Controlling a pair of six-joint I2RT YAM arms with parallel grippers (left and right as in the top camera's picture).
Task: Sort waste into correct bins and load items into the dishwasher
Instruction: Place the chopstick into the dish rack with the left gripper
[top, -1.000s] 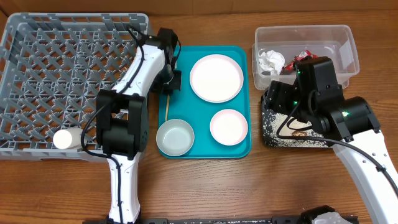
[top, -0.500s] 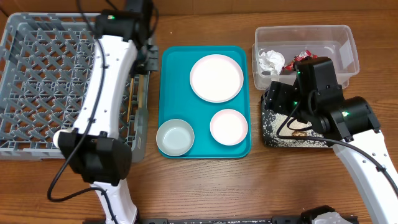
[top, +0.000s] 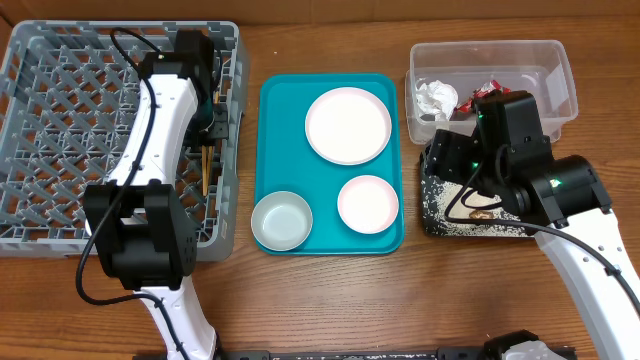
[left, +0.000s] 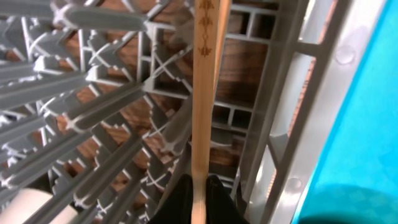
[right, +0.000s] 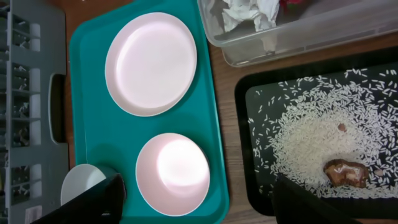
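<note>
The left gripper (left: 199, 186) hangs over the grey dish rack (top: 60, 130), close to the rack's wall on its 3 o'clock side. Its two dark fingers press from both sides on the wooden chopsticks (left: 202, 93), so it is clenched on them. In the left wrist view the chopsticks run straight toward 12 o'clock, across the pegs and the lattice, with a small brown pattern near the far end. In the overhead view they show as thin lines inside the rack, just beside that wall.

The teal tray (top: 280, 150) lies in the middle of the table. The round white plate (top: 347, 124) sits at its 1 o'clock part, the smaller white dish (top: 367, 203) at 5 o'clock, and the pale grey bowl (top: 281, 220) at 7 o'clock.

At 2 o'clock of the table stands the clear tub (top: 555, 60). It holds the white napkin (top: 435, 97) and the red wrapper (top: 487, 90). Just beside the tub, toward 6 o'clock, lies the black tray (right: 255, 193), with the rice (right: 311, 130) and a dark food bit (right: 346, 171) on it.

The right gripper (right: 198, 180) hovers above the black tray. Its fingers stand wide apart and nothing is between them, so it is released.
</note>
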